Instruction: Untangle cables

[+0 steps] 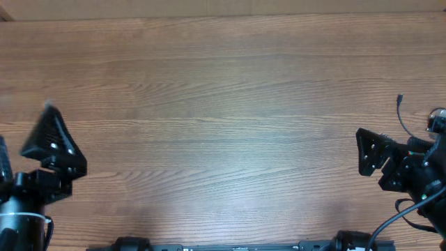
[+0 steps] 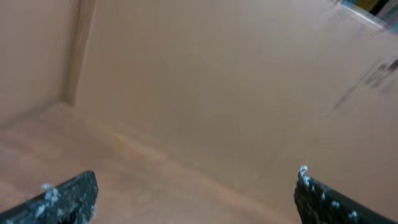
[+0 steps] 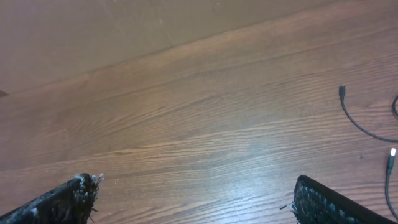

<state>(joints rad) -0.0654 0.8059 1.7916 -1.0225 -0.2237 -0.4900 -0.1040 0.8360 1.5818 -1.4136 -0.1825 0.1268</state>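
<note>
1. Surface: brown wood-grain table [image 1: 223, 104], with a plain tan backdrop [image 3: 124, 31] along the far edge.
2. Item: left gripper [image 1: 50, 136], black, at the left edge of the table in the overhead view. Spread as wide as it goes, with fingers [image 2: 68, 196] in the two lower corners of the left wrist view. Nothing held, nothing between them.
3. Left wrist view: blurred, aimed at a tan panel [image 2: 217, 81] that meets the wood at a corner.
4. Item: right gripper [image 1: 369, 152], black, near the right edge of the table and pointing inward. Likewise fully spread, with fingers [image 3: 68, 196] low in the right wrist view, bare wood between them. Nothing held.
5. Item: black cord [image 3: 353, 118], thin, lying flat on the table to the right of the right gripper's fingers and well apart from them. Small dark plug [image 3: 342, 91] at its free end, with the cord curving away toward the right frame edge.
6. Item: silver-tipped cord [image 3: 391, 153], near the black cord at the right frame edge, bright tip uppermost, dark cord running down out of frame. Contact between the two cords not determinable.
7. Overhead view: more than one thin cord, near the right edge beside the right arm, partly lost against the arm.
</note>
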